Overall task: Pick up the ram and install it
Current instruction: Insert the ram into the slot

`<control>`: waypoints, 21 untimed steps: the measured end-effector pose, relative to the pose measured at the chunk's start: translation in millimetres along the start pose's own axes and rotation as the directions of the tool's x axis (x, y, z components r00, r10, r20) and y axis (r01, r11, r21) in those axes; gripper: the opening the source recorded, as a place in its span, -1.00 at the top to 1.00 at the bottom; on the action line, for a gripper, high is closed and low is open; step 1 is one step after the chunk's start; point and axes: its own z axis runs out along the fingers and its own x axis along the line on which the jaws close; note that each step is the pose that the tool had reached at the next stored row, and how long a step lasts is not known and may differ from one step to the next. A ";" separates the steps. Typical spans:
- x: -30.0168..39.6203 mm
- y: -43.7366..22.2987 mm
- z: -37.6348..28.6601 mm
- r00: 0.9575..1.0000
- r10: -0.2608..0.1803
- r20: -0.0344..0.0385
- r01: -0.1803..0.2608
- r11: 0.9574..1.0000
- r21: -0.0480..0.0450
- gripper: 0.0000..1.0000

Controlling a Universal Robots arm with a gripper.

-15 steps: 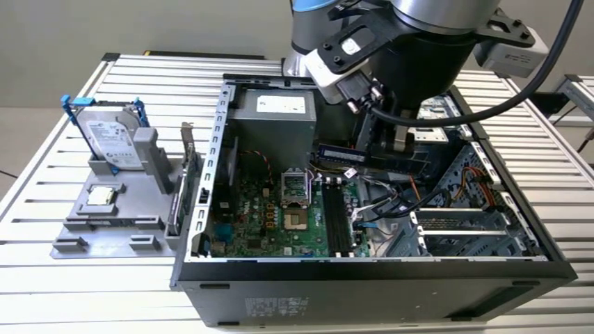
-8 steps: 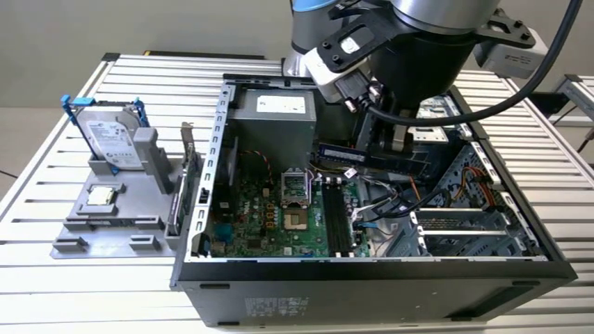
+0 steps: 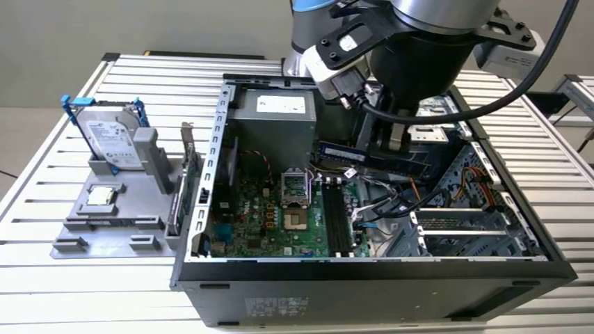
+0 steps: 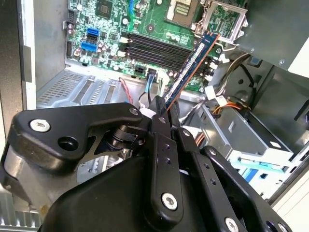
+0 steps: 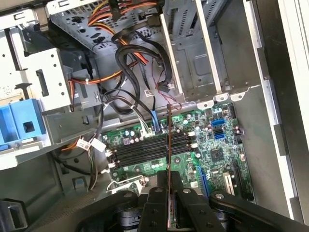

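My gripper (image 3: 394, 147) is shut on the ram (image 3: 355, 154), a thin dark stick held level over the open computer case (image 3: 371, 268). It hangs above the black motherboard slots (image 3: 338, 221), not touching them. In the second wrist view the ram (image 4: 193, 63) sticks out from between the closed fingers of the gripper (image 4: 166, 110), slanting over the slots (image 4: 154, 48). In the first wrist view the ram (image 5: 169, 140) appears edge-on as a thin line rising from the gripper (image 5: 169, 182), crossing the slots (image 5: 145, 147) at a right angle.
A silver hard drive with blue rails (image 3: 110, 136) and a processor chip (image 3: 100, 196) sit on a grey fixture at the exterior view's left. A card with a metal bracket (image 3: 190, 174) stands beside the case. Loose cables (image 5: 130, 72), a drive cage (image 3: 464, 223) and the power supply (image 3: 274, 118) crowd the case.
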 end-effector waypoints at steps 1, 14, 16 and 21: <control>0.0 0.0 0.0 1.000 0.006 0.000 -0.006 1.000 0.000 1.00; 0.0 0.0 0.1 0.997 0.078 -0.001 -0.078 0.997 -0.002 1.00; 0.0 0.0 0.0 0.996 0.088 -0.001 -0.088 0.996 -0.003 1.00; 0.0 0.0 0.0 0.993 0.117 -0.001 -0.117 0.993 -0.004 1.00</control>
